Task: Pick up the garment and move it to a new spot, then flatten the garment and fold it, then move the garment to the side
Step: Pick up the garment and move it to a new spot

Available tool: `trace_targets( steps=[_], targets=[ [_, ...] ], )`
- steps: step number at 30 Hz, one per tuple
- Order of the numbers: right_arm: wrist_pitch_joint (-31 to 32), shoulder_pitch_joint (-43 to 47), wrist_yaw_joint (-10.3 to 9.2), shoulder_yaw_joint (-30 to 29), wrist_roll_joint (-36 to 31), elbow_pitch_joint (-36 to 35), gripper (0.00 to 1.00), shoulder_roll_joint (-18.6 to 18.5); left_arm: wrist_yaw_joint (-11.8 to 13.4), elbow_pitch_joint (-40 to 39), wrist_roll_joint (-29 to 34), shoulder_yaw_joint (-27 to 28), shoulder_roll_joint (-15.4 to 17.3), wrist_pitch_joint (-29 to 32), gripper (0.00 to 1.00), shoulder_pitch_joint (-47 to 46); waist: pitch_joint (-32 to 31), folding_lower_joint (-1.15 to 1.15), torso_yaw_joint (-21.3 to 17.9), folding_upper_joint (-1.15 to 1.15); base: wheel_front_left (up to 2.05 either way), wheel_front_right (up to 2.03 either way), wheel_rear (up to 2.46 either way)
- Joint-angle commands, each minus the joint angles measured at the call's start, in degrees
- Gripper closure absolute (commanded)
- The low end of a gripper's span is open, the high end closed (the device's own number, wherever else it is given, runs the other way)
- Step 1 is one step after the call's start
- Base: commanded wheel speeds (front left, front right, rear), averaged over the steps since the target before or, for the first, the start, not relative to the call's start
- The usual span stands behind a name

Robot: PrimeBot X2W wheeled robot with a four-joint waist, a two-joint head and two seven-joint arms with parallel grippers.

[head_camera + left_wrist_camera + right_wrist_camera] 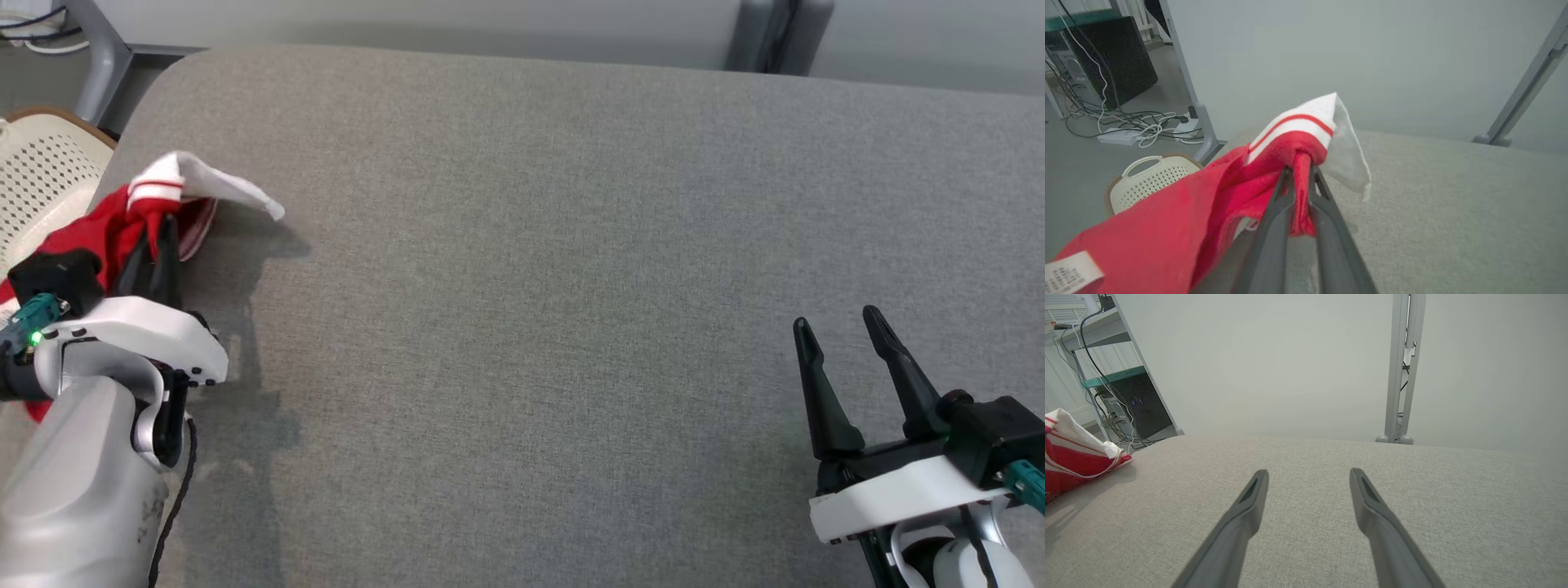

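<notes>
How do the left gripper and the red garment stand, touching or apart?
Touching. The left wrist view shows a red fold of the garment pinched between the fingers of the left gripper.

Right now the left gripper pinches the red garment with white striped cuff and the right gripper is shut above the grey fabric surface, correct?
No: the right gripper is open, jaws apart, as the right wrist view shows. The left gripper does pinch the red garment.
</notes>
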Motion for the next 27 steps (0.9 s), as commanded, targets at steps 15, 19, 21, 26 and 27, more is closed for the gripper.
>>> trace_targets(
  steps=[15, 19, 21, 26, 27],
  targets=[
    [-0.2, 4.6, 0.01, -1.2, 0.9, -0.8, 0.00, -0.2, 9.6, -46.2, 5.7, 1.2, 2.0, 4.4, 1.00, 25.5, -9.0, 0.00, -4.1, 0.00, 0.00, 0.00, 0.00],
    [0.1, 4.7, 0.01, -1.0, 1.0, -1.3, 0.00, -0.3, 10.1, -51.3, 6.0, -0.5, 1.6, 6.4, 1.00, 27.6, -8.9, 0.00, -6.3, 0.00, 0.00, 0.00, 0.00],
    [0.2, 4.4, 0.01, -0.8, 0.7, -1.6, 0.00, -0.2, 10.1, -53.3, 6.3, -1.7, 1.2, 7.5, 1.00, 27.9, -8.4, 0.00, -8.1, 0.00, 0.00, 0.00, 0.00],
    [-0.4, 3.3, 0.01, -0.7, 1.0, -2.0, 0.00, -0.2, 8.2, -54.4, 7.2, -5.5, -0.2, 9.4, 1.00, 23.8, -6.2, 0.00, -13.6, 0.00, 0.00, 0.00, 0.00],
    [-0.7, 2.9, 0.01, -0.7, 1.2, -2.1, 0.00, -0.2, 7.9, -54.2, 7.4, -6.2, -0.6, 9.7, 1.00, 22.7, -5.7, 0.00, -14.8, 0.00, 0.00, 0.00, 0.00]
  ],
)
